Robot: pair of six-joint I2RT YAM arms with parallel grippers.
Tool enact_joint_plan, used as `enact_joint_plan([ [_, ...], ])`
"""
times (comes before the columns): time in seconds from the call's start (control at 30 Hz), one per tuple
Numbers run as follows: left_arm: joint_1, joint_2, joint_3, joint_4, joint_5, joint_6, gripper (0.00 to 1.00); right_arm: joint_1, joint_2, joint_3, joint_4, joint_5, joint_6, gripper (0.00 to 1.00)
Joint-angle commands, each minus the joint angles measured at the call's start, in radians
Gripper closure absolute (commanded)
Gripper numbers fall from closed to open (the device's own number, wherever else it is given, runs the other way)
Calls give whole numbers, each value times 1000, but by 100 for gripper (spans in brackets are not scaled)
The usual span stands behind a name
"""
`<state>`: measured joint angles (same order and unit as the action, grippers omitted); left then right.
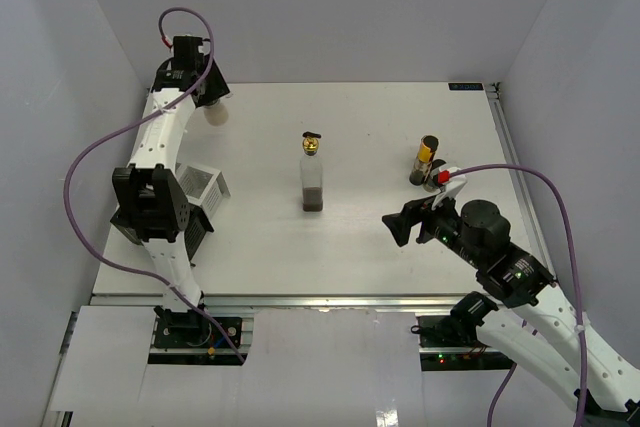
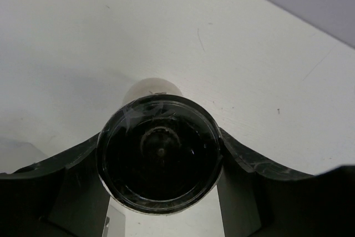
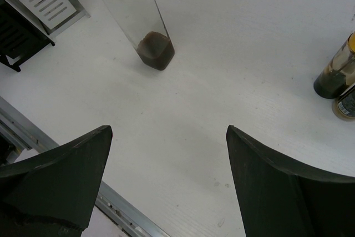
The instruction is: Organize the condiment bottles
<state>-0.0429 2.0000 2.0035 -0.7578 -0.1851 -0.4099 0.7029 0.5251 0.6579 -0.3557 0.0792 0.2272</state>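
Gripper on the left arm [image 1: 212,103] is clamping the squat clear jar [image 2: 160,156] — both fingers [image 2: 247,167] are pressing against its sides at a middling spread, and the jar's round dark end is facing the wrist camera; in the top view the jar is showing as a pale blob just past the fingertips, over the far-left corner of the table [image 1: 380,117]; cannot tell whether it is resting on the surface or hanging above it. Left arm [image 1: 160,162] is reaching along the table's left edge and crossing over the black-and-white rack [image 1: 205,187], which is sitting near that edge, partly hidden under the arm.

Right gripper [image 3: 169,154] is gaping wide, gripping nothing and touching nothing — it is hovering over bare table on the near-right side; the tall square bottle [image 1: 313,179] is standing upright mid-table with its gold cap [image 1: 312,145] on and a little dark content at the bottom, well apart from the right fingers and showing ahead-left of them in the wrist view; the slim dark bottle [image 1: 425,157] with the yellow label is standing upright on the right side, just beyond the right wrist and right beside another bottle.
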Motion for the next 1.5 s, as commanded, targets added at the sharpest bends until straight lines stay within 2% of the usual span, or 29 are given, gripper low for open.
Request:
enact_joint_plan([
  [0.0,5,-215,-30,5,-86,-14,100,6,4,12,26,18,-15,10],
  [0.3,14,-447,-171,-96,-253,-56,100,6,3,9,25,14,-13,10],
  [0.5,55,-627,-350,-65,-263,-63,100,6,-15,11,17,3,-12,10],
  [0.67,169,-662,-444,-32,-201,-53,100,7,-31,6,20,-10,-12,10],
  [0.87,225,-670,-497,-8,-181,-46,100,7,-34,2,29,-21,-11,10],
  [1.13,245,-690,-593,66,-106,-48,100,6,-43,2,32,-21,-11,10],
  [1.47,245,-696,-712,159,-79,-51,100,6,-56,3,31,-22,-13,10],
])
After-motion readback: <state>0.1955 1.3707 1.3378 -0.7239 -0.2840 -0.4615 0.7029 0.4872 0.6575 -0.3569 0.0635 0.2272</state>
